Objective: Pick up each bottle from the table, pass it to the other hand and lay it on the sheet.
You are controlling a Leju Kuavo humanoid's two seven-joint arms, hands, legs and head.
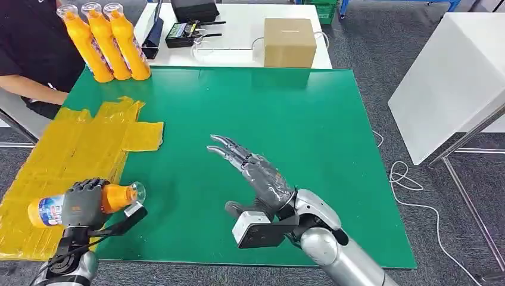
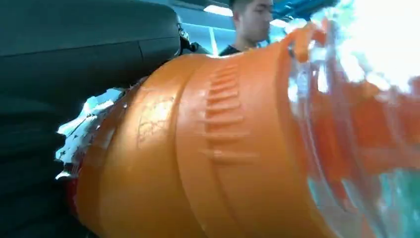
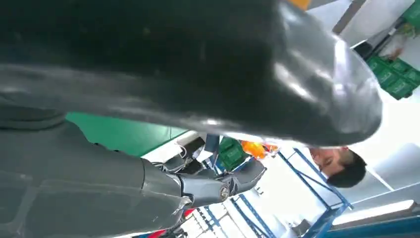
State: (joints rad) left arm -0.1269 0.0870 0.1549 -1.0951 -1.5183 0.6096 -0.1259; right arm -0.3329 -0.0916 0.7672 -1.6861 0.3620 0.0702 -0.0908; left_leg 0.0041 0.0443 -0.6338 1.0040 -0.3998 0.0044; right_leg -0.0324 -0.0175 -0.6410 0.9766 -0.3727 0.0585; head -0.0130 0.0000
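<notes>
- Left hand (image 1: 83,202): dark fingers wrapped around the middle of an orange plastic bottle with a blue-white label and clear cap (image 1: 89,201). Firm grip, fingers closed over the body.
- Held bottle lies roughly horizontal, cap end pointing toward the middle of the tabletop, label end out toward the robot's left. It sits above the near part of the yellow plastic sheet (image 1: 71,155), right at the sheet's edge; can't tell whether it touches the sheet.
- Left wrist view: the bottle's ribbed orange shoulder (image 2: 208,148) is pressed close to the camera, torn white label edge showing next to the dark hand (image 2: 74,74).
- Right hand (image 1: 253,170): holds nothing, fingers stretched out and slightly apart, pointing toward the far-left of the green tabletop (image 1: 286,119). Palm faces left toward the other hand; well apart from the held bottle.
- Right wrist view: thick grey thumb (image 3: 247,74) close to the lens, fingers (image 3: 218,186) extended beyond it, nothing between them.
- Three more upright orange bottles with clear caps (image 1: 107,42) stand touching in a row at the far-left corner of the tabletop, just beyond the sheet.
- Person in a black shirt (image 1: 30,47) stands at that far-left corner beside the three bottles.
- Behind the green tabletop: white table with a brown cardboard box (image 1: 289,42) and black electronic devices (image 1: 187,33).
</notes>
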